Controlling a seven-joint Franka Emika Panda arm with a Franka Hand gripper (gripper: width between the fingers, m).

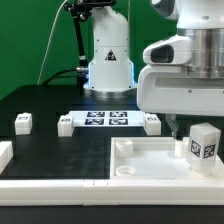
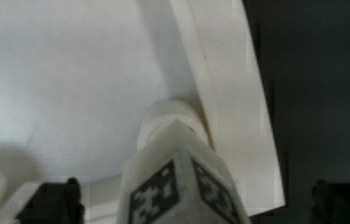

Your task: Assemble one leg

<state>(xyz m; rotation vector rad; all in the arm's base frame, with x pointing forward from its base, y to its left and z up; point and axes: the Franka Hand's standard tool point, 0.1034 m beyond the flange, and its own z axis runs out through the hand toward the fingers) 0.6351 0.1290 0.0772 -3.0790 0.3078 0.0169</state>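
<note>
The gripper (image 2: 200, 205) hangs with its jaws spread wide, and the leg (image 2: 175, 190) stands upright between them, touched by neither, on a round corner socket (image 2: 175, 120) of the white tray-like part (image 1: 140, 165). So the leg looks about to be gripped, though I cannot tell whether it is fully seated. Nothing readable shows: only black-and-white square tags on the leg, on three loose blocks and on the marker board (image 1: 107, 119), which lies well away from the gripper among those blocks (image 1: 22, 122) on the worktop (image 1: 40, 100)
</note>
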